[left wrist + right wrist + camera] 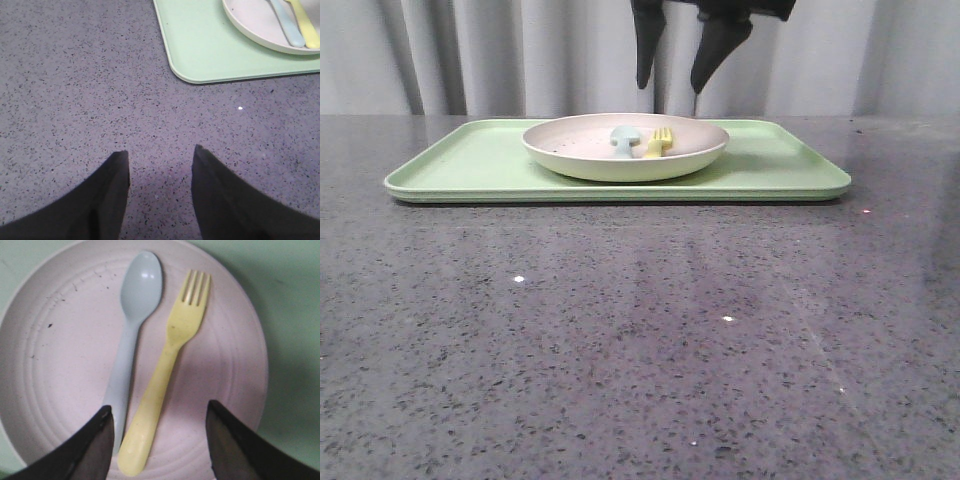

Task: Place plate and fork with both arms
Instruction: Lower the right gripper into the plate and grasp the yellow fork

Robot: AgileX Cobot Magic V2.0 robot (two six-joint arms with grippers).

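The right claw (157, 427) hangs above the plate (65, 365) with its two black fingers (235, 450) spread wide apart. It holds nothing and touches nothing. In the right wrist view the yellow handle end of the fork (165, 385) lies right between those fingers, under the gap. In the front view the right claw (680, 75) is up high, over the right part of the plate (620, 160).

The plate is round and shallow, white outside and pale pink inside. Two things lie in it, side by side: the small yellow fork and a pale blue spoon (132, 325). They are close together but do not seem to touch. The fork's tines and the spoon's bowl point the same way. In the front view the fork (658, 142) is on the right and the spoon (623, 138) on the left.

The plate sits on a big light-green tray (470, 170). The tray lies on a dark grey speckled table (620, 350).

The left claw (160, 172) is open too, and empty. Under it is only bare table (75, 75). One round corner of the tray (200, 45) is near it, with the edge of the plate (250, 30) further off.
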